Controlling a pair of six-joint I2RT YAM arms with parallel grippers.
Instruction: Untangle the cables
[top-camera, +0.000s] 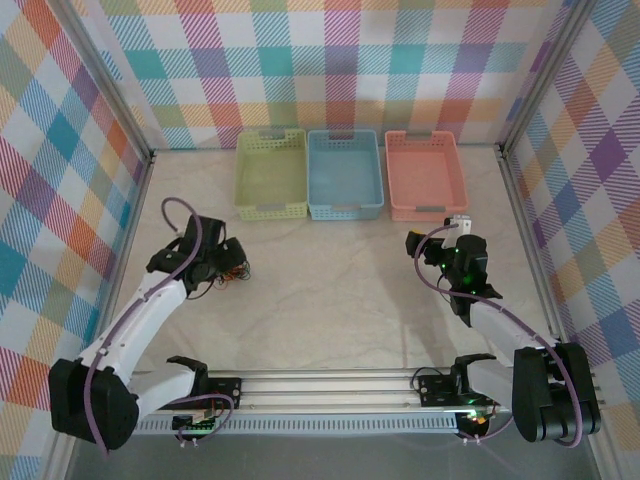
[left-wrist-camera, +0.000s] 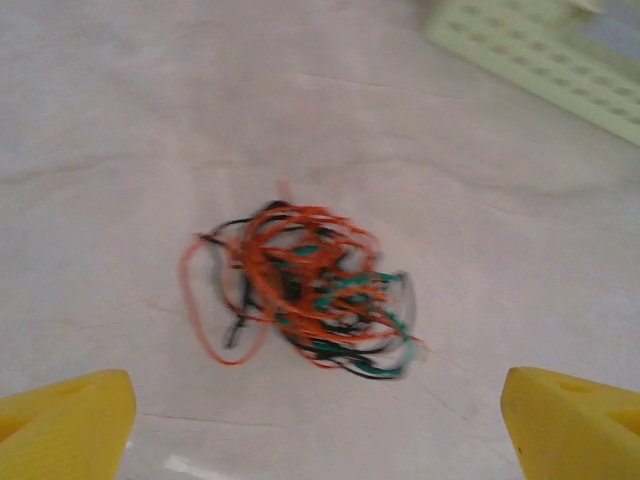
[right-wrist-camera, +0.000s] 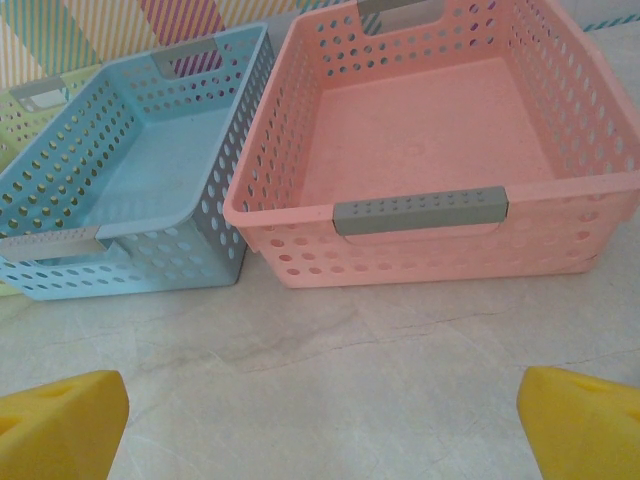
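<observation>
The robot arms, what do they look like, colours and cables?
Both arms have white links and black joints: left arm, right arm. A lilac cable loops along each. The fingers are yellow on the left gripper and right gripper. A green light glows near the right wrist.

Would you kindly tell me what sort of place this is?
Most likely a robot lab test cell: plaid panel walls enclose a tabletop, a left arm and right arm are bolted to a near-edge rail, and three plastic baskets stand in a row.
</observation>
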